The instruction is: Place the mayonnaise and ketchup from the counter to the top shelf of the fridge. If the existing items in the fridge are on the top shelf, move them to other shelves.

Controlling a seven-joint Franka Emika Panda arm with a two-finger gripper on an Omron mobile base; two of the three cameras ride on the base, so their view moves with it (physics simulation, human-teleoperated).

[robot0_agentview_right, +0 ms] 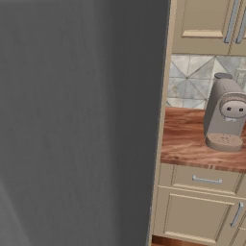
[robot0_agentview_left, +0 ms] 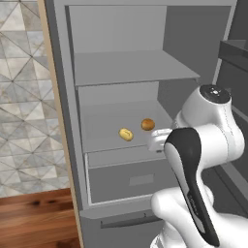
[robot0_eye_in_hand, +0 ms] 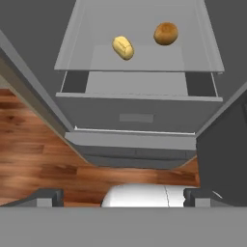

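The fridge [robot0_agentview_left: 121, 29] stands open before me. Its top shelf [robot0_agentview_left: 131, 68] is bare. One shelf lower lie the existing items: a yellowish oval [robot0_agentview_left: 126, 134] [robot0_eye_in_hand: 123, 48] and, to its right, an orange-brown ball [robot0_agentview_left: 147, 124] [robot0_eye_in_hand: 165, 33]. My gripper [robot0_eye_in_hand: 123, 198] is open and holds nothing; it hangs in front of the fridge, looking down at that lower shelf and the grey drawer [robot0_eye_in_hand: 140, 113]. The counter [robot0_agentview_right: 192, 139] shows to the right of the fridge. The mayonnaise and the ketchup are out of view.
A grey coffee machine [robot0_agentview_right: 225, 115] stands on the counter, above beige drawers [robot0_agentview_right: 206, 180]. The fridge door [robot0_agentview_left: 54, 106] is swung open to the right. Wooden floor [robot0_agentview_left: 34, 218] lies below it. A grey fridge panel [robot0_agentview_right: 77, 120] takes up the left of the right base view.
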